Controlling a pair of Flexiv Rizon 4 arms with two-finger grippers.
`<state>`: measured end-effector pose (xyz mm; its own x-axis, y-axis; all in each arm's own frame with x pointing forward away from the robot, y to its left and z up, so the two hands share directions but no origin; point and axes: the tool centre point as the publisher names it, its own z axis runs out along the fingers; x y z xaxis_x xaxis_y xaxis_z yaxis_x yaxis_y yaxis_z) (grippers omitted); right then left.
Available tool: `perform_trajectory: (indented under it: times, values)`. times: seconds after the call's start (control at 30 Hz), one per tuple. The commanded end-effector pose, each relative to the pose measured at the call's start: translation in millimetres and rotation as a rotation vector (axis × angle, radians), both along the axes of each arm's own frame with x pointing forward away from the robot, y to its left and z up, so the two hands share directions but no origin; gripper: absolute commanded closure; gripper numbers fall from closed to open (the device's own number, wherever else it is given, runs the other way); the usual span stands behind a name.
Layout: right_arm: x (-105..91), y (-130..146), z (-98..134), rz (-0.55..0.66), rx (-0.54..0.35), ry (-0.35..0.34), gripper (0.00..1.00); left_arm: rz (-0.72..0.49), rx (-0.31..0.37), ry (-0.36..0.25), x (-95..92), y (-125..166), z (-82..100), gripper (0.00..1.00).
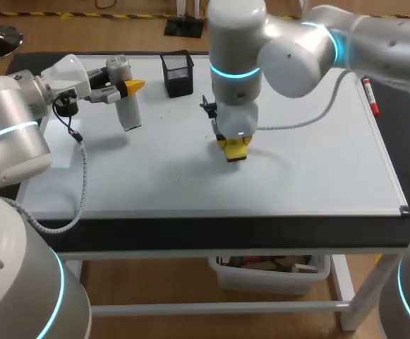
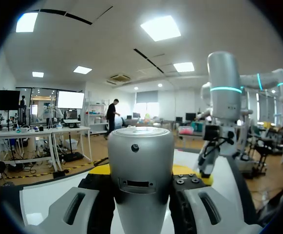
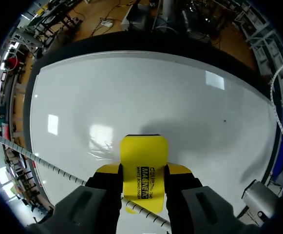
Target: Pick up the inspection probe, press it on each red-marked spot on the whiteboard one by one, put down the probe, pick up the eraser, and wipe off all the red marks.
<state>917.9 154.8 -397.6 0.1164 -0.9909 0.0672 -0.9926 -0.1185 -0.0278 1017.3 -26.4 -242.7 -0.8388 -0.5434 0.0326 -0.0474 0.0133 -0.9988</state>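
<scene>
Eraser [image 3: 143, 156] in right tool [image 3: 143, 170]; probe [image 2: 140, 161], left tool [image 2: 145, 171]

My left gripper [image 2: 142, 171] clamps the inspection probe [image 2: 140, 151], a silver cylinder standing upright between my fingers [image 2: 100, 196], with a yellow tip showing on either side of it. Ahead, at about one o'clock from the probe, my right arm [image 2: 225, 97] stands upright. The right gripper [image 2: 205, 170] at its end is low at the whiteboard [image 2: 44, 200] — yellow shows at its foot.
</scene>
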Motion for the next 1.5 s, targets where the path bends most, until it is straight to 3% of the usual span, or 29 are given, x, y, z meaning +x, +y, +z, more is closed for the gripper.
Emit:
perform_trajectory:
  times: [0.03,0.37,0.7,1.5]
  values:
    - [-2.3,7,-5,0.002,-0.002,-0.012,1.00,0.003,-0.003,-0.004,0.0,-1,-0.1,1.00]
    - [-14.4,17,-22,0.023,0.012,0.034,1.00,0.003,-0.003,-0.004,0.0,-1,-0.1,1.00]
    - [-16.2,12,-24,0.013,0.038,0.055,1.00,0.003,-0.003,-0.004,0.0,-1,-0.1,1.00]
    - [-14.1,-28,-31,-0.113,0.045,0.081,1.00,0.003,-0.003,-0.004,0.0,-1,-0.1,1.00]
